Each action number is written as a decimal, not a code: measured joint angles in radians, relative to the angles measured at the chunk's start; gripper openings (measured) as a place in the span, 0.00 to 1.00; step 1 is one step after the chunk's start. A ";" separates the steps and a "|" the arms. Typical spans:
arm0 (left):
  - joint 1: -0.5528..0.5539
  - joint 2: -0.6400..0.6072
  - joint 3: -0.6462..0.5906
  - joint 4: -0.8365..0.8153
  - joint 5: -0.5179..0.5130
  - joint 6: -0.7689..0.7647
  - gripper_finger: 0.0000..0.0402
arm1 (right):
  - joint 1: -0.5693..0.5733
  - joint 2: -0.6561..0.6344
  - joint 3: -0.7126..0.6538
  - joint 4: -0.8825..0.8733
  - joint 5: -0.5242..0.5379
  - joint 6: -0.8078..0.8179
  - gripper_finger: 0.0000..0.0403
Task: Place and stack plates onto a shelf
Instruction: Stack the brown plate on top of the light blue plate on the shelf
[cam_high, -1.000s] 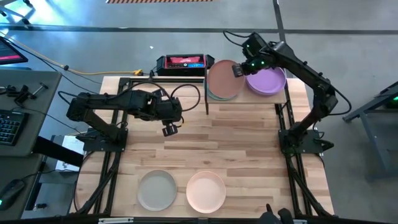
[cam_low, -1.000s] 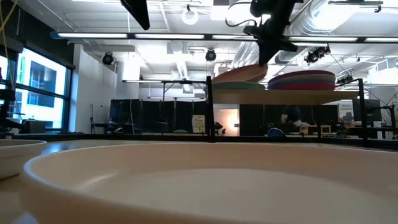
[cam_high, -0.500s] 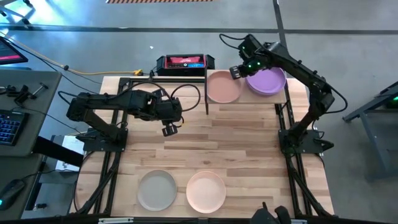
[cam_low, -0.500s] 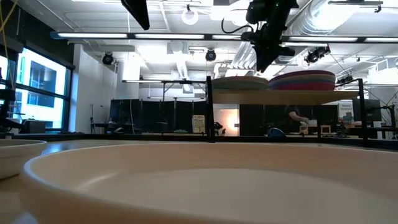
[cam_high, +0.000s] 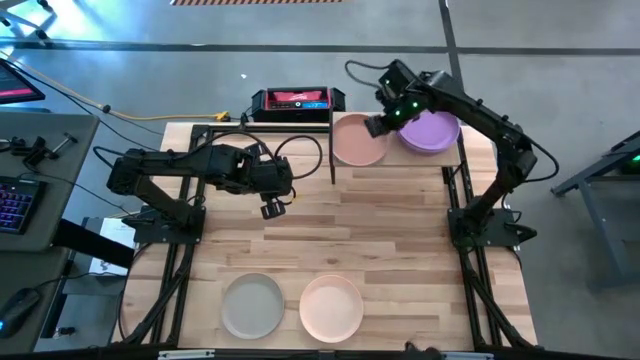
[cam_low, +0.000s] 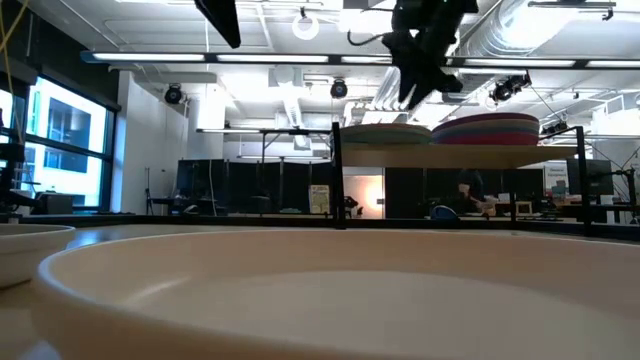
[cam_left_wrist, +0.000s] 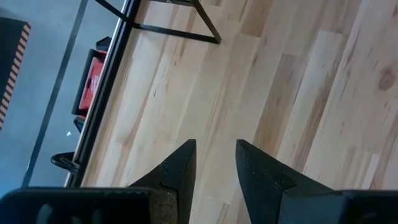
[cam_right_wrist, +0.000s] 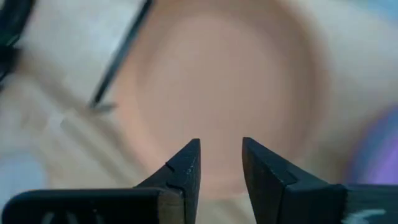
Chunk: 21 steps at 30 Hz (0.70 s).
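Observation:
The shelf (cam_low: 470, 155) stands at the table's far right and carries two stacks. The left stack has a terracotta plate (cam_high: 357, 141) on top, lying flat; the right stack is topped by a purple plate (cam_high: 432, 132). My right gripper (cam_high: 372, 127) hovers open above the terracotta plate's right rim, clear of it in the low view (cam_low: 408, 98). My left gripper (cam_high: 272, 209) hangs open over bare tabletop left of centre. A grey-beige plate (cam_high: 252, 305) and a peach plate (cam_high: 332, 307) rest flat near the table's near edge.
A red-and-black device (cam_high: 298, 100) sits at the far edge, left of the shelf. A black shelf post (cam_high: 332, 150) stands beside the left stack. Black frame rails run along the table's left and right sides. Bare wood lies between the arms and the near plates.
My right gripper brought the tilted terracotta plate down flat onto the shelf's left stack, covering the teal plate, let go of it, then drew slightly left. The left arm kept still.

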 joint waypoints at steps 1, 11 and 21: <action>0.001 0.000 0.000 0.000 0.000 0.000 0.25 | 0.018 0.000 0.000 -0.003 -0.026 -0.006 0.24; 0.034 0.000 0.000 0.000 0.000 -0.003 0.25 | 0.206 0.016 0.000 0.005 -0.118 -0.025 0.24; 0.078 0.000 0.000 0.001 0.000 -0.003 0.25 | 0.291 0.113 0.000 0.079 -0.105 -0.020 0.24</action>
